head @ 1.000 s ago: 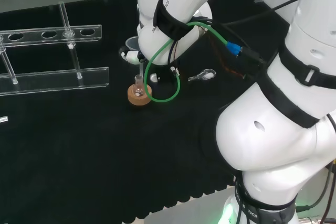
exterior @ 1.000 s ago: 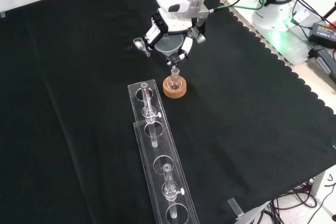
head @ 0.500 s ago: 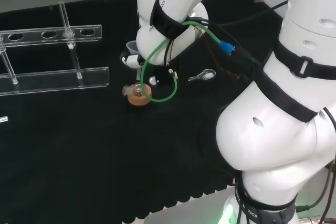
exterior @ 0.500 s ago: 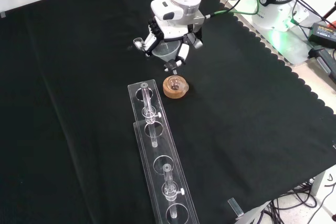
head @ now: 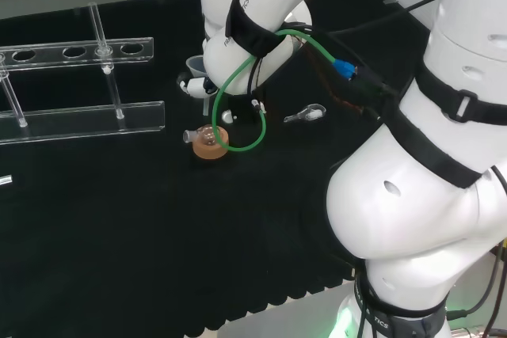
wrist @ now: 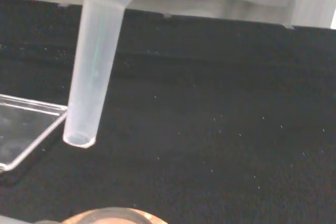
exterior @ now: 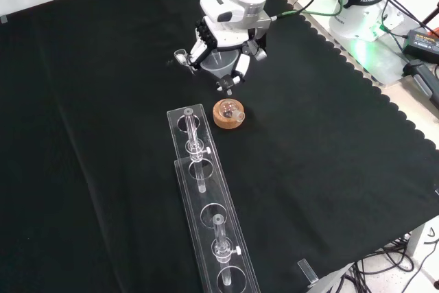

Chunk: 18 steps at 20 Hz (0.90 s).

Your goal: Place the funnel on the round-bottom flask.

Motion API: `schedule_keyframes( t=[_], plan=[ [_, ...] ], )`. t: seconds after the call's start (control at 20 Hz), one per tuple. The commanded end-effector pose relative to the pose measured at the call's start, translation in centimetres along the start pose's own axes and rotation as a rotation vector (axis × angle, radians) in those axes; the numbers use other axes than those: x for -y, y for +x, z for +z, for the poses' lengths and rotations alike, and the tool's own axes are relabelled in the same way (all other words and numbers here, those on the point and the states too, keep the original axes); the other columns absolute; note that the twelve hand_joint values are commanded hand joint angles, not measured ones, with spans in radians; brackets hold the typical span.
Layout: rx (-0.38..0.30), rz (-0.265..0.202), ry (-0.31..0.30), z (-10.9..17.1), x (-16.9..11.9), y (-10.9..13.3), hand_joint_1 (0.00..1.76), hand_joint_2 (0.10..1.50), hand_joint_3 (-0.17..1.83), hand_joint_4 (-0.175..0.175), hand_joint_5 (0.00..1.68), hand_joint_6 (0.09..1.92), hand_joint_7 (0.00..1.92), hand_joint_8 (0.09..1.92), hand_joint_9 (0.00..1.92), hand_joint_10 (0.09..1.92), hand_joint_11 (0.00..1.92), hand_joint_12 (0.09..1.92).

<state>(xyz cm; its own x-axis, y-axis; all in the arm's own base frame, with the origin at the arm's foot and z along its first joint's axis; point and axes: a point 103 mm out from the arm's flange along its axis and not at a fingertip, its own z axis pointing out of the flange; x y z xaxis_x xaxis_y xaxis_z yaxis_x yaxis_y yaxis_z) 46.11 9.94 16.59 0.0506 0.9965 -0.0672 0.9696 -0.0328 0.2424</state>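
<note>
Black cloth [exterior: 329, 169] carried the cork stand [exterior: 227, 114], where the round-bottom flask [head: 202, 136] lay tipped (neck sideways); the hand [exterior: 223, 39] gripped the funnel [exterior: 217, 64] above.

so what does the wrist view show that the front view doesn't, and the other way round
Wrist view: the funnel stem up close, its open tip hanging free above the black cloth, not in any flask neck, with an edge of the cork ring beyond it.
Front view: the hand curled round the funnel's bowl, the round-bottom flask lying tipped on the ring, and most of the clear rack.
Both: funnel, cork ring, some of the rack, cloth.
</note>
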Motion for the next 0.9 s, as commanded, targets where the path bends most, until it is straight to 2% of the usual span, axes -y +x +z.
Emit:
schedule_keyframes(
  t=[0.05, 0.3, 0.6, 0.9],
  plan=[
    [0.014, -0.111, -0.033, -2.1, 2.0, 3.4, 1.18, 0.69, 0.73, -0.175, 1.12, 0.96, 1.37, 1.37, 1.88, 1.26, 1.92, 1.49],
    [0.002, -0.152, -0.021, -1.5, 2.7, 6.2, 1.18, 0.69, 0.73, -0.175, 1.12, 0.96, 1.37, 1.37, 1.87, 1.26, 1.92, 1.49],
    [-0.001, -0.158, 0.018, 0.4, 2.7, 7.9, 1.18, 0.69, 0.73, -0.175, 1.12, 0.96, 1.37, 1.37, 1.87, 1.26, 1.92, 1.49],
    [0.068, -0.149, 0.056, 3.2, 1.8, 8.2, 1.18, 0.69, 0.73, -0.175, 1.13, 0.96, 1.37, 1.37, 1.87, 1.26, 1.92, 1.49]
  ],
)
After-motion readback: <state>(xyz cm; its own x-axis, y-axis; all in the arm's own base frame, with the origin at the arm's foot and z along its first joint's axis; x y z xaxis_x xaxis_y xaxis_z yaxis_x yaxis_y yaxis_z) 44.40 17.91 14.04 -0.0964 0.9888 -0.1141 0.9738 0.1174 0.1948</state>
